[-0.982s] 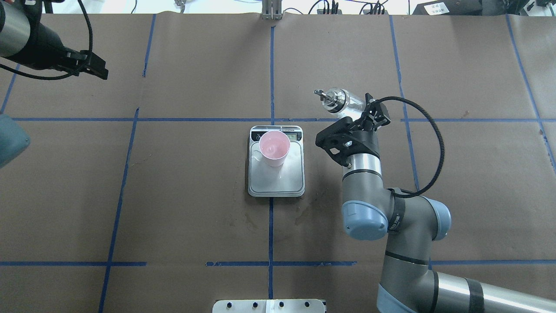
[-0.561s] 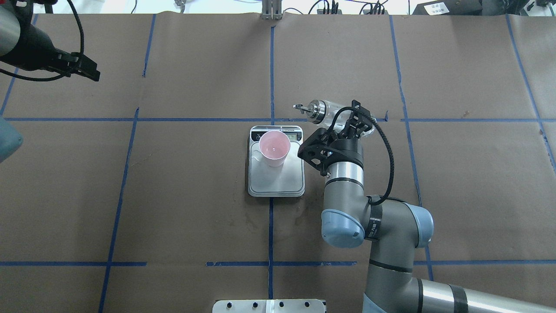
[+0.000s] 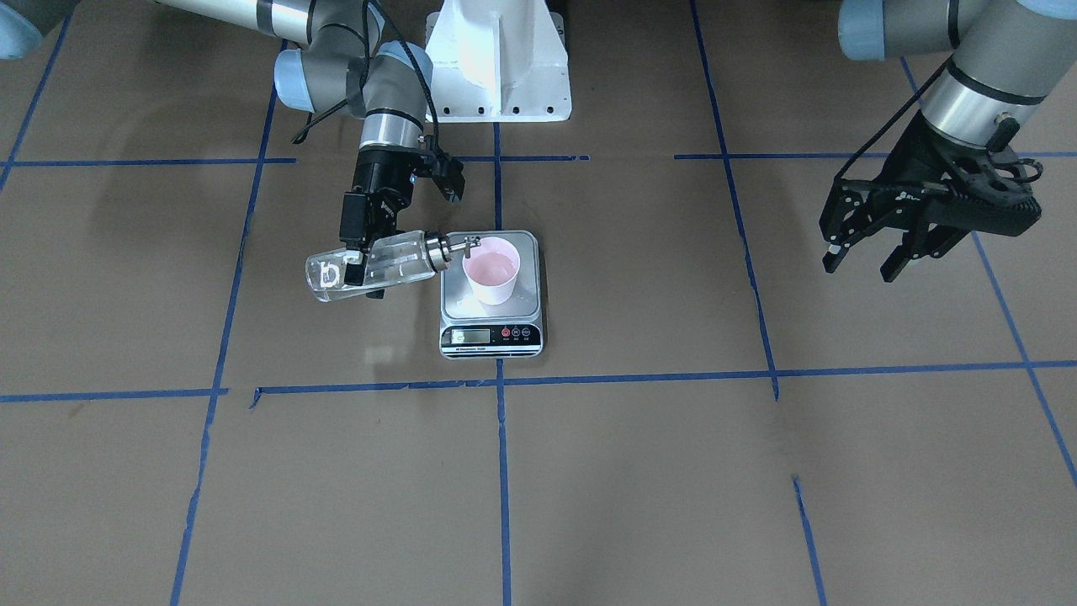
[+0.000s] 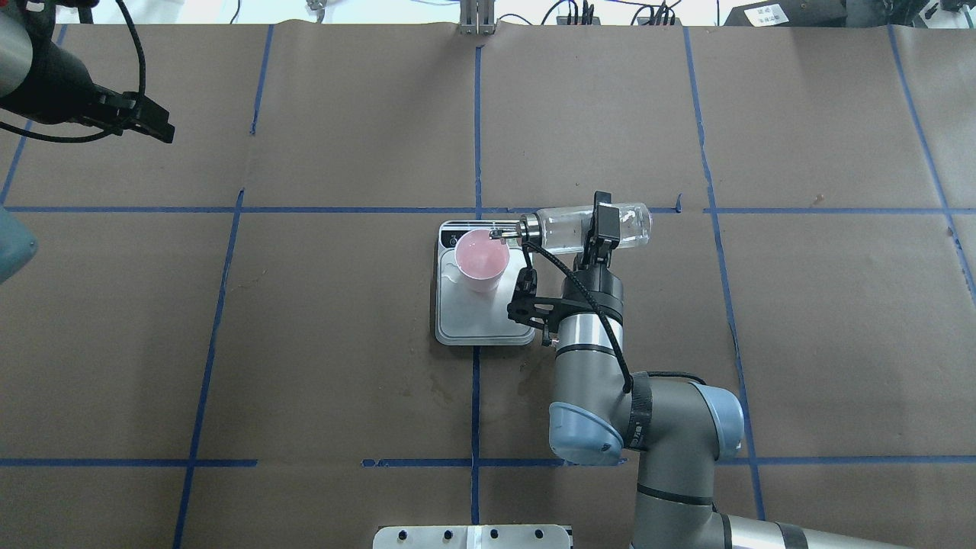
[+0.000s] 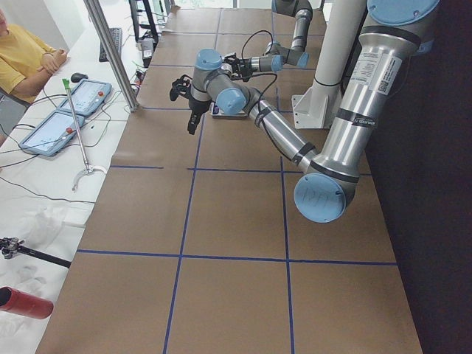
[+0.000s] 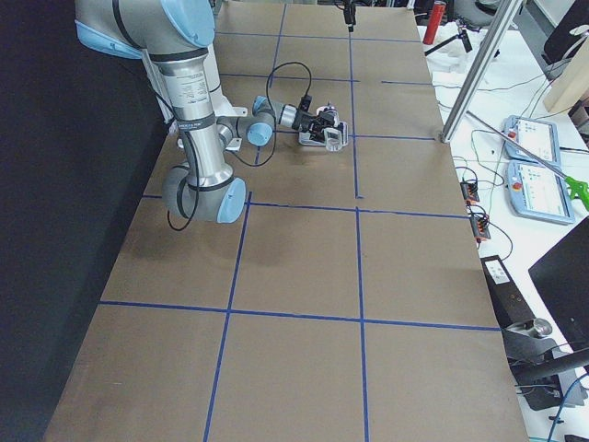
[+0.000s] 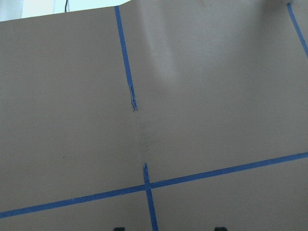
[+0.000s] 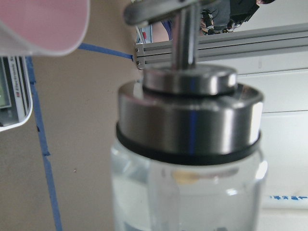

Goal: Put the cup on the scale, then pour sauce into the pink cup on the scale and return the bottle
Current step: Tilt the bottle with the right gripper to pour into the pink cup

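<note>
The pink-lined cup (image 3: pixel 490 271) stands on the scale (image 3: pixel 454 296) at the table's middle; both also show in the overhead view, cup (image 4: pixel 481 258) and scale (image 4: pixel 488 320). My right gripper (image 3: pixel 360 268) is shut on the clear glass bottle (image 3: pixel 400 259), which lies horizontal in the air. Its metal spout (image 4: pixel 499 232) reaches over the cup's rim. In the right wrist view the bottle's collar (image 8: pixel 190 130) fills the frame, with the cup (image 8: pixel 43 24) at the upper left. My left gripper (image 3: pixel 858 268) is open and empty, far off to the side.
Brown paper with blue tape lines covers the table (image 4: pixel 343 381). The robot's white base (image 3: pixel 496 59) stands behind the scale. A person and tablets (image 5: pixel 74 110) are beyond the far table edge.
My right arm has moved left with the bottle and tipped it level, bringing the spout from behind the scale to over the cup's rim. The left arm has barely moved.
</note>
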Robot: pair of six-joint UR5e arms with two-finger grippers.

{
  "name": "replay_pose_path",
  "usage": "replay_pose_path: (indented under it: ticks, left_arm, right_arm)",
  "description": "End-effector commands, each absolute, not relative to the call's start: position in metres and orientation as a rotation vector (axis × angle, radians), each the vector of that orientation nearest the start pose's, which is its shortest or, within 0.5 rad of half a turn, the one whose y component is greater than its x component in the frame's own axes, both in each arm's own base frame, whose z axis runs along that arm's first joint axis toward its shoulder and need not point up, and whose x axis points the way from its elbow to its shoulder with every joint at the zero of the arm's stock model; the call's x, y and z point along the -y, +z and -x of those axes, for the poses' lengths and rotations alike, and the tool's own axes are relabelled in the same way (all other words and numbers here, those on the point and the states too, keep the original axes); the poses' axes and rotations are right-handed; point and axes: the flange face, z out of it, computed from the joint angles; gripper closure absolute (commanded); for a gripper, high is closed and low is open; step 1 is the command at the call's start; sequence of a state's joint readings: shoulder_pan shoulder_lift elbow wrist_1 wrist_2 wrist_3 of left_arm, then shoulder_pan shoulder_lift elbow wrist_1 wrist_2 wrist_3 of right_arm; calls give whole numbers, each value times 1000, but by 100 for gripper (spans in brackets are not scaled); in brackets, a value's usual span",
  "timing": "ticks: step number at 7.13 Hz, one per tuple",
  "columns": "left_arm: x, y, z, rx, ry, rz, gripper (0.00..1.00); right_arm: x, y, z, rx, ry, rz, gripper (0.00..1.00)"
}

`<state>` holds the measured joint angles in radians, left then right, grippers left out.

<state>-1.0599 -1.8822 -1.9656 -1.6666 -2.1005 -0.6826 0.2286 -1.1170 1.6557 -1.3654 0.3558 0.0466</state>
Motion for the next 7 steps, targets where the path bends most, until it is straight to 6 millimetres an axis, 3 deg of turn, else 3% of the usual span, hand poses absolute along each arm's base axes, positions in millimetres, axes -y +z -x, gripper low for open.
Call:
replay_pose_path:
  ticks: [1, 5, 7]
  left_arm:
    - [527, 298, -202, -865, 59, -359, 30]
    - [525, 296, -202, -878, 63, -353, 29]
    - [525, 296, -202, -879, 62, -350, 28]
  right_arm:
    - [364, 300, 551, -559, -706, -1244, 100]
    - [373, 275, 544, -737, -808, -1225, 100]
    - [373, 272, 542, -841, -893, -1193, 100]
